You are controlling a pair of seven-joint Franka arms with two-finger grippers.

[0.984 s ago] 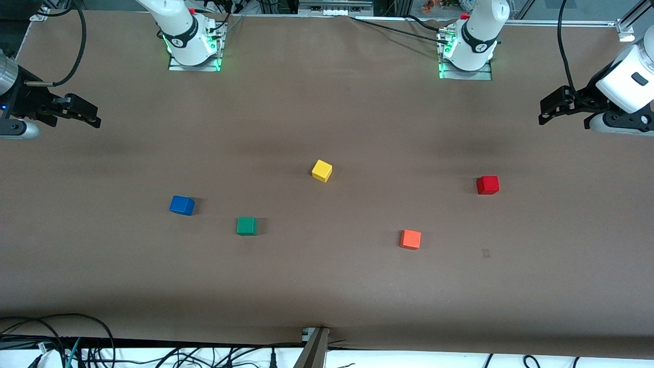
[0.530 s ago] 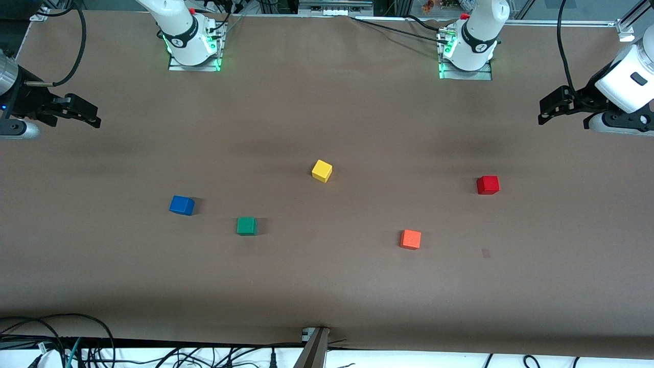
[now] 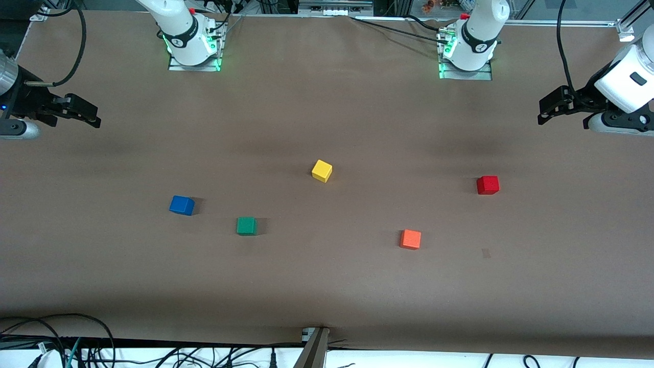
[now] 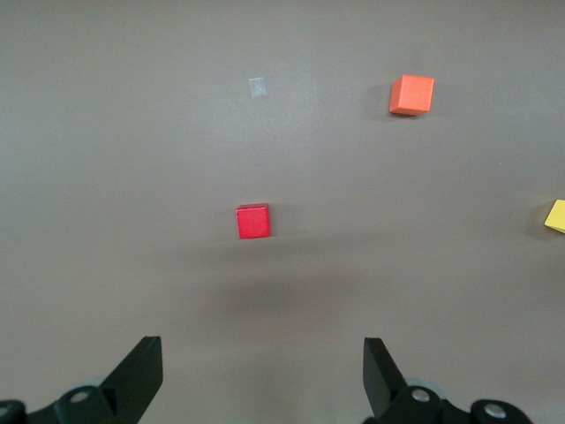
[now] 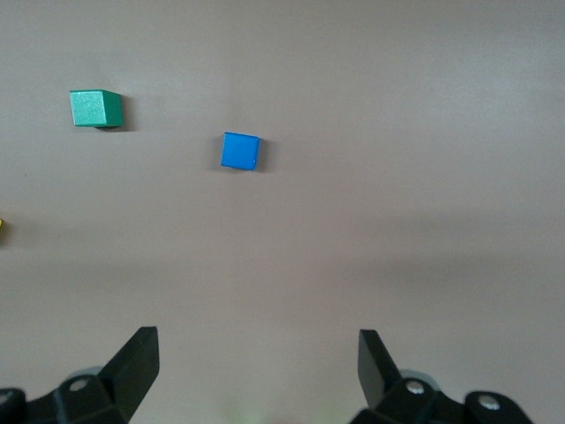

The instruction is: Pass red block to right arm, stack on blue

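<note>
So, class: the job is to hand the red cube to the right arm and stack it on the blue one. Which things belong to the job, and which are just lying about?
Job:
small red cube
small blue cube
left gripper, open
right gripper, open

Lying about:
small yellow cube
small green cube
small orange cube

**Red and blue cubes, both just sitting there**

The red block [image 3: 488, 184] [image 4: 252, 221] sits flat on the table toward the left arm's end, nothing touching it. The blue cube [image 3: 182, 205] [image 5: 240, 150] rests flat toward the right arm's end, slightly nearer the front camera, well apart.
</note>
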